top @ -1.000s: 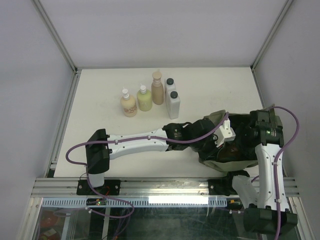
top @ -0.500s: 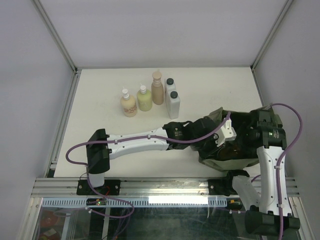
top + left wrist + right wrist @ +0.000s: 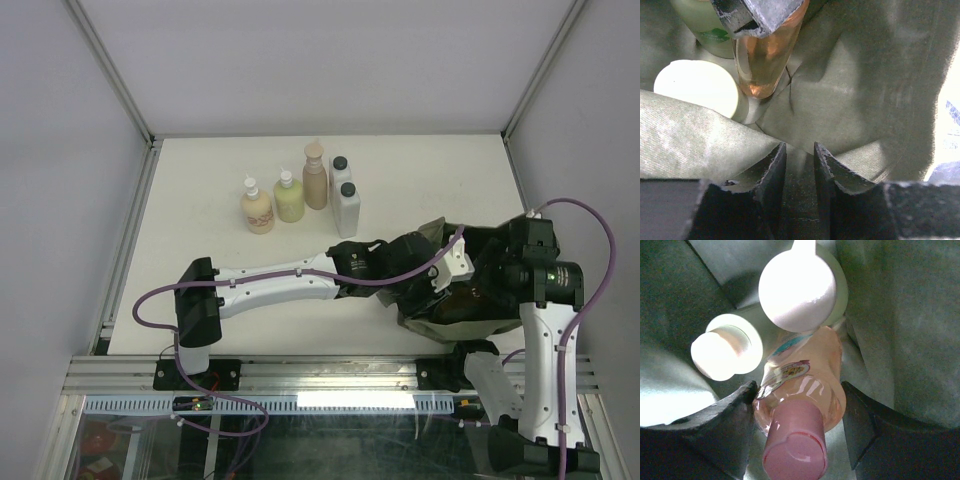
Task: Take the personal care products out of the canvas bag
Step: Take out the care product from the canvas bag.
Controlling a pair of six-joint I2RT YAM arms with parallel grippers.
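- While both arms reach into it, the canvas bag [image 3: 445, 322] lies collapsed on the near right part of the table, with its mouth open upward; it is olive-green, floppy and wrinkled.
- Inside the bag there is an orange bottle [image 3: 805, 385], transparent, with a pink cap [image 3: 795, 450] and a small printed label.
- Beside it in the bag are two bottles with round white tops, the larger top [image 3: 797, 287] and the smaller top [image 3: 725, 347]. Both touch the orange bottle.
- The right gripper [image 3: 799, 390] has its dark fingers on the two sides of the orange bottle, and they seem to press on it.
- The left gripper [image 3: 799, 152] is deep in the bag, and its fingers [image 3: 775, 170] are a little apart with only a narrow gap. I see only fabric behind the gap and nothing held.
- Five products stand upright outside the bag, in a group at the far middle of the table: a tan bottle [image 3: 259, 210], a yellow-green bottle [image 3: 289, 201], a tall beige bottle [image 3: 316, 180], a white bottle [image 3: 347, 212] with a black cap, and a second white bottle [image 3: 340, 172] just behind it.
- The table [image 3: 430, 170] is off-white and matte.
- Plain pale walls [image 3: 300, 60] with metal corner posts close it in on three sides, and an aluminium rail [image 3: 330, 375] runs along the near edge.
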